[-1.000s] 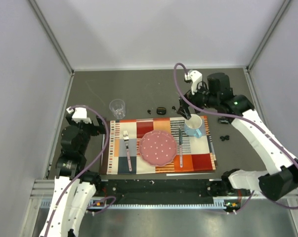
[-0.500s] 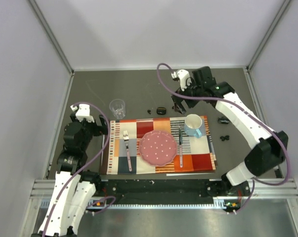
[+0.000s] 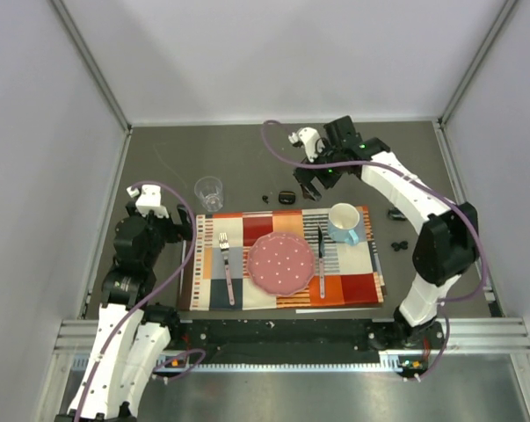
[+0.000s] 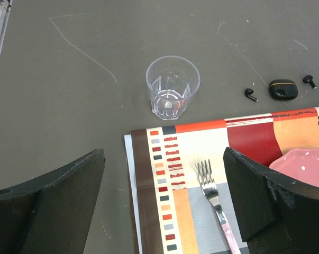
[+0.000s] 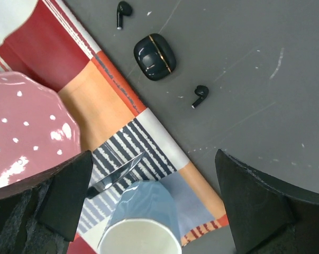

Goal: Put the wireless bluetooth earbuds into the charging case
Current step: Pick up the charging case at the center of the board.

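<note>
Dark table | closed charging case just ahead of your right gripper, jaws spread wide | left gripper farther, jaws spread too.

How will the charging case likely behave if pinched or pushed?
The charging case looks glossy and rounded, so a grip may slip off. It lies flat on the table, so a push would probably slide it, not tip it.

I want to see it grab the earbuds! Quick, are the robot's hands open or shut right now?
Left gripper: open, holding nothing.
Right gripper: open, holding nothing.
</note>
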Motion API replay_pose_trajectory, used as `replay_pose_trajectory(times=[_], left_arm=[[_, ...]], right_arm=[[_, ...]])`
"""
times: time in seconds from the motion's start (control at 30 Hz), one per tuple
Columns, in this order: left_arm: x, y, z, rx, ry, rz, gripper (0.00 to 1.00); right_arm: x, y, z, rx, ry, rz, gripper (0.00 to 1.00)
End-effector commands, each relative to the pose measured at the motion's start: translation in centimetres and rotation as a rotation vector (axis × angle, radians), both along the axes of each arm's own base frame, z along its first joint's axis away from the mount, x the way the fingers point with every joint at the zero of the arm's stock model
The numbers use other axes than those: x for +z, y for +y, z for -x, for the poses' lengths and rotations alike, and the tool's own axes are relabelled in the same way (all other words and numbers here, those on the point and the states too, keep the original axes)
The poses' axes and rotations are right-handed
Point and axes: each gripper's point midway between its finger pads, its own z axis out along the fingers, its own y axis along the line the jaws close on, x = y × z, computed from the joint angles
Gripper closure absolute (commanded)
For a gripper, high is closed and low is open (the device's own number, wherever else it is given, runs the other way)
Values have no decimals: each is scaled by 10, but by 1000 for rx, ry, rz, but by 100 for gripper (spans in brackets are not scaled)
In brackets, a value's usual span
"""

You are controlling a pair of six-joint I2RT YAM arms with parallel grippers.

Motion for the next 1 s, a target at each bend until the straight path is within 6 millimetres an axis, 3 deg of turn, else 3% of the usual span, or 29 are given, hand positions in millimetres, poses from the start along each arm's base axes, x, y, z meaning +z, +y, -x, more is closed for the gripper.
replay_pose_trajectory(times=[0.0,0.13,0.27,0.4,0.77,0.97], left_arm=[[20,-2,-4,-11,-57,1,1],[18,-2,-5,-17,-53,-3,1],[18,-2,-5,-14,-58,-5,1],[16,-3,-5,-23,-57,-5,1],[16,-5,-5,-33,-61,-10,1],[17,-3,-4,-29,-69,-13,1]], right_arm=[[8,22,-16,158,-116,-17,1],[4,37,-28,229,-186,-53,4],[-19,52,-44,284,-219,-29,5],[-41,63,-42,422,-234,-14,7],[-68,67,-62,487,-246,69,7],[-73,71,-64,497,-231,64,7]])
